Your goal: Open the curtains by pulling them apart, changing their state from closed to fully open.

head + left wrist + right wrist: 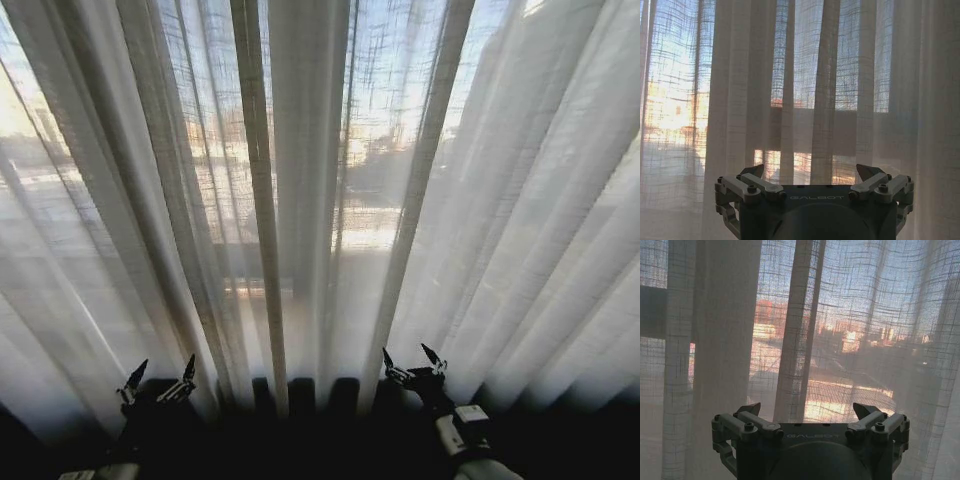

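Observation:
The curtains [300,200] hang closed across the whole window, sheer white with long vertical pleats, and daylight shows through them. My left gripper [160,378] is low on the left, open, its tips close in front of the fabric with nothing between them. My right gripper [412,360] is low and right of centre, open too, just before the folds. In the left wrist view the curtains [810,100] hang just ahead of the open left gripper [810,172]. The right wrist view has the curtains [725,340] ahead of the open right gripper [806,410].
A dark low sill or wall [320,420] runs along the bottom behind the curtain hems. Through the fabric a horizontal window rail [810,127] and distant buildings [840,335] show.

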You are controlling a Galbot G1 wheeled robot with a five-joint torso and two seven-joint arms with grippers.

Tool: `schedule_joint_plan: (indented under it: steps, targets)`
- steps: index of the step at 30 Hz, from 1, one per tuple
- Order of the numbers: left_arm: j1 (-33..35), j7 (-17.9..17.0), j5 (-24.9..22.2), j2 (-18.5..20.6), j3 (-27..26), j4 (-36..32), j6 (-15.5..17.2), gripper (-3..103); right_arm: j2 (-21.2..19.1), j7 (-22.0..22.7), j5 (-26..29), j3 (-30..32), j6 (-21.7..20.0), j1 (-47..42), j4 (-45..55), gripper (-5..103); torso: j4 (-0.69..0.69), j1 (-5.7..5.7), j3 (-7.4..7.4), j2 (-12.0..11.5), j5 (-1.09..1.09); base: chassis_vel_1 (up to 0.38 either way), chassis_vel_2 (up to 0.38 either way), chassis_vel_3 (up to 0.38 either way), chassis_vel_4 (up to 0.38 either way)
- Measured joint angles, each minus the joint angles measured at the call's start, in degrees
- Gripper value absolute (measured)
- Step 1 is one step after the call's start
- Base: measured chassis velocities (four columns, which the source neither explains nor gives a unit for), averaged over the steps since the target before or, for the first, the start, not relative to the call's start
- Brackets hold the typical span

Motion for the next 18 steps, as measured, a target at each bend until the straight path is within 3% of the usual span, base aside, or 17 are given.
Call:
schedule_joint_plan:
  steps: [12, 18]
  targets:
    - [0.3, 0.0, 0.0, 0.0, -0.1, -0.2, -0.2, 100, 0.4, -1.1, -3.0, 0.4, 2.1, -0.2, -1.6, 100, -0.01, -0.05, -0.01, 0.0, 0.01, 0.004, -0.003, -0.002, 0.008]
    - [0.7, 0.2, 0.2, -0.5, 0.1, 0.1, -0.9, 100, 0.4, -0.8, -2.8, 0.4, 2.4, -0.3, -1.6, 100, 0.01, -0.05, -0.01, 0.0, 0.01, 0.089, 0.093, -0.07, -0.113]
